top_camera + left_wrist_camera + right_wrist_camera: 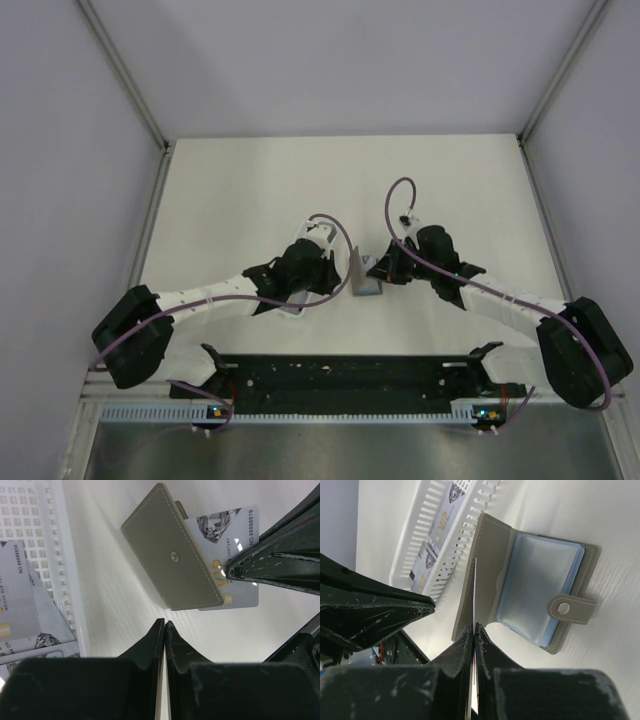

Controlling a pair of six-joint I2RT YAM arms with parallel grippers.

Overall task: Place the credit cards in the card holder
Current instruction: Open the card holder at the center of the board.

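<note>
At mid-table, a VIP card meets the open wallet

Between the two arms the card holder [490, 555] lies open on the white table [605, 510]. One grey stitched cover is raised, and the bluish clear pockets [535, 585] and a snap tab [570, 609] face up. The right gripper [474, 626] is clamped on a credit card [227, 530] that stands on edge just beside the inner side of that raised cover. Its face reads "VIP", "CENTURY" and "NO 88888819". The left gripper [164, 625] hovers near the cover's outer face, apart from it. Its fingers are drawn almost together with only a hairline gap, and whether they pinch anything cannot be told. More credit cards [17, 595] lie in the white slotted tray [55, 555], one marked "NO 88888834".
</note>
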